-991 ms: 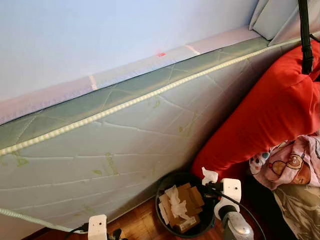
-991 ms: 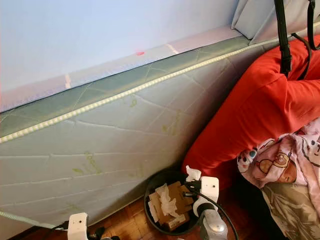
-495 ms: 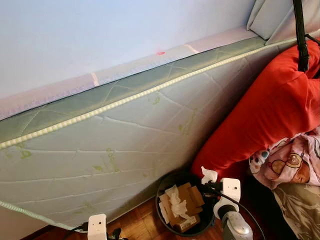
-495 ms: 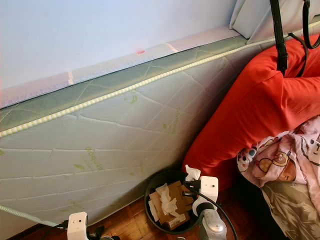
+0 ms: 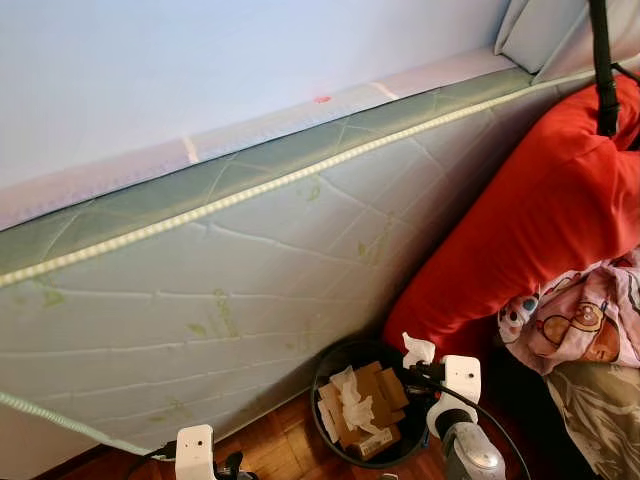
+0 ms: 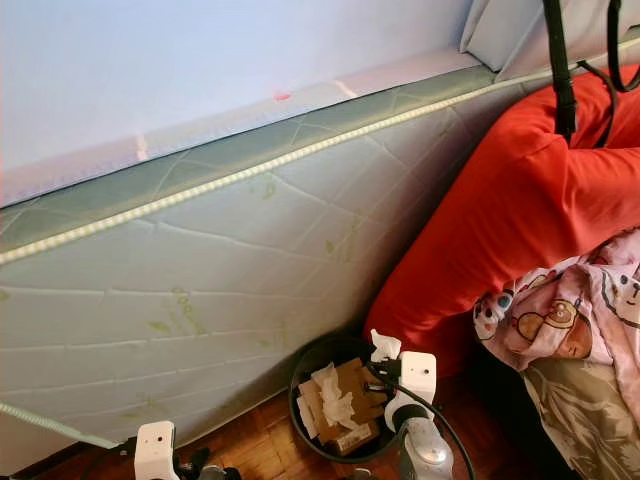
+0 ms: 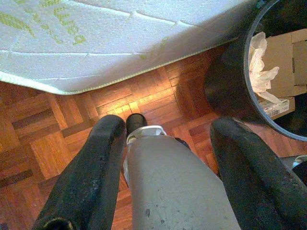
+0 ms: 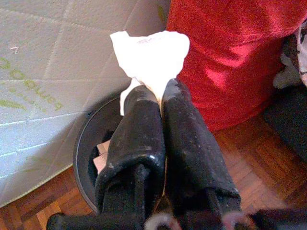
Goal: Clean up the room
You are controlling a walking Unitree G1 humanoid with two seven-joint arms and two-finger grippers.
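Pale quilted mattress with green leaf print (image 5: 230, 290) propped on edge against the wall; big red beanbag (image 5: 540, 210) leaning beside it. Round black wastebin (image 5: 325, 380) on the parquet floor (image 7: 43, 143) between them, already holding cardboard scraps and crumpled white tissues. Right end effector (image 8: 160, 91) pinched tight on a crumpled white tissue (image 8: 151, 55), poised at the bin's rim on the beanbag side; bin mouth just below and mattress-ward. Left end effector (image 7: 168, 139) spread wide, idle, low near the floor.
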